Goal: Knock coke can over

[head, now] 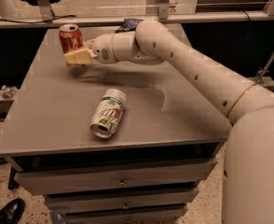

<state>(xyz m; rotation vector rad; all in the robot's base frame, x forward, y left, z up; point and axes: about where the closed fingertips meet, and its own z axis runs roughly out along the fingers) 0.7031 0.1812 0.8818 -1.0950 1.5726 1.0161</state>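
The coke can [70, 38] is reddish-orange with a silver top and is held upright just above the far left of the grey table [48, 111]. My gripper [75, 57] reaches in from the right on the white arm. Its cream fingertips are closed around the can's lower part, gripping it.
A white-and-green 7UP can [108, 113] lies on its side near the table's front middle. A dark blue chip bag [127, 24] sits at the far edge, partly hidden behind my arm. Drawers run below the table front. A black shoe [6, 212] is on the floor at lower left.
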